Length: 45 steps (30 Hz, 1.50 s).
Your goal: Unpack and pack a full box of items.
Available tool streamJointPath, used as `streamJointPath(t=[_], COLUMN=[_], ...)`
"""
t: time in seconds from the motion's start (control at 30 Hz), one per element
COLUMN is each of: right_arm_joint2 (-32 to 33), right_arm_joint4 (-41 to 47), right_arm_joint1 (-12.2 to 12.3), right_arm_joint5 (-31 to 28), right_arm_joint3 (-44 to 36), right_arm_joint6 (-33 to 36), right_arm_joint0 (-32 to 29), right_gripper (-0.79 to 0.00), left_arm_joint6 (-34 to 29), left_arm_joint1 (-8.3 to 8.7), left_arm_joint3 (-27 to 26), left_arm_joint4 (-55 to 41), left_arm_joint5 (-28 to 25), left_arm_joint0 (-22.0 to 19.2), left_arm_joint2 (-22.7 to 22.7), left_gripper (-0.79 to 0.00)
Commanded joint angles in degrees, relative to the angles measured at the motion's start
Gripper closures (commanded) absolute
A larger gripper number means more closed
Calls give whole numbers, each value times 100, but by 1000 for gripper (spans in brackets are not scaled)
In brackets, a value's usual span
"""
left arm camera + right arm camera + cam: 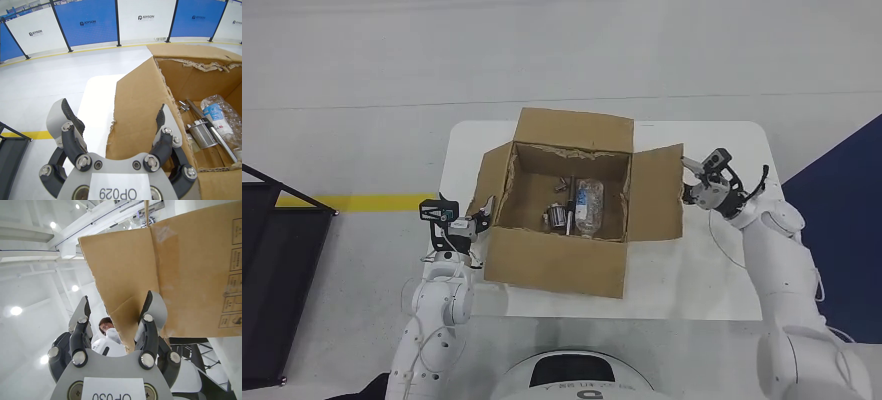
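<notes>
An open cardboard box (552, 262) stands on the white table (702, 270) with its flaps spread outward. Inside lie a crumpled clear plastic bottle (590, 205) (217, 117), a metal cylinder (202, 134) and a metal rod (219, 136). At the box's left side flap (132, 113), my left gripper (480, 213) (113, 105) is open, its fingers either side of the flap's edge. My right gripper (688, 190) (118, 295) is open at the right side flap (657, 195) (132, 275), and the flap's corner runs between its fingers.
A black rack (272, 290) (11, 151) stands on the floor off the table's left side. Bare table surface lies to the right of the box and along the front edge. Blue and white partition panels (85, 24) stand far behind.
</notes>
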Motion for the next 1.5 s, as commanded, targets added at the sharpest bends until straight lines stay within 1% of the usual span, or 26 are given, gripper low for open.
streamJointPath(t=[0.0, 0.03, 0.07, 0.1, 0.17, 0.23, 0.27, 0.3, 0.37, 0.53, 0.63, 0.7, 0.77, 0.83, 0.93, 1.1, 1.23, 1.27, 1.33, 1.37, 1.43, 1.47], right_arm_joint2=[-230, -356, -429, -469, -580, -658, -690, -720, -755, -982, -1126, -1280, -1501, -1790, -2178, -2537, -2546, -2546, -2546, -2546, -2546, -2546], right_arm_joint4=[-87, -143, -241, -370, -424, -491, -519, -557, -681, -943, -1098, -1313, -1590, -1798, -1919, -2194, -2224, -2224, -2224, -2224, -2224, -2224], right_arm_joint1=[54, 76, 108, 140, 176, 219, 234, 246, 262, 256, 252, 244, 220, 186, 138, 89, 102, 102, 102, 102, 102, 102], right_arm_joint5=[-38, -47, -70, -94, -89, -98, -100, -101, -95, 145, 294, 462, 707, 928, 1237, 1168, 1064, 1064, 1064, 1064, 1064, 1064], right_arm_joint3=[-99, -179, -236, -286, -543, -893, -1105, -1342, -1847, -3526, -4370, -4764, -5023, -5182, -5245, -5454, -5623, -5623, -5623, -5623, -5623, -5623], right_arm_joint6=[-1, -1, -1, -1, -1, -1, -1, -1, -232, -1133, -1661, -2124, -2734, -3224, -3657, -4444, -4493, -4493, -4493, -4493, -4493, -4493], right_arm_joint0=[79, 94, 117, 144, 142, 74, 14, -53, -226, -895, -1294, -1509, -1634, -1708, -1755, -1952, -2101, -2101, -2101, -2101, -2101, -2101], right_gripper=[-508, -536, -610, -640, -643, -665, -683, -736, -779, -785, -785, -785, -785, -785, -785, -785, -785, -785, -785, -785, -785, -785], left_arm_joint6=[0, 0, 0, 0, 0, 0, 0, 0, 0, 0, 0, 0, 0, 0, 0, 0, 12, 38, 182, 226, 254, 325], left_arm_joint1=[0, 0, 0, 0, 0, 0, 0, 0, 0, 0, 0, 0, 0, 0, 0, 0, 2, 5, 3, -13, -24, -20], left_arm_joint3=[0, 0, 0, 0, 0, 0, 0, 0, 0, 0, 0, 0, 0, 0, 0, 0, -7, 5, 139, 231, 376, 520], left_arm_joint4=[0, 0, 0, 0, 0, 0, 0, 0, 0, 0, 0, 0, 0, 0, 0, 0, 16, 50, 157, -61, -429, -430], left_arm_joint5=[0, 0, 0, 0, 0, 0, 0, 0, 0, 0, 0, 0, 0, 0, 0, 0, 28, 98, 525, 764, 939, 1085], left_arm_joint0=[0, 0, 0, 0, 0, 0, 0, 0, 0, 0, 0, 0, 0, 0, 0, 0, -11, -26, -109, -149, -188, -213], left_arm_joint2=[0, 0, 0, 0, 0, 0, 0, 0, 0, 0, 0, 0, 0, 0, 0, 0, -18, -47, -140, -207, -356, -442], left_gripper=[-785, -785, -785, -785, -785, -785, -785, -785, -785, -785, -785, -785, -785, -785, -785, -785, -785, -785, -785, -785, -785, -785])
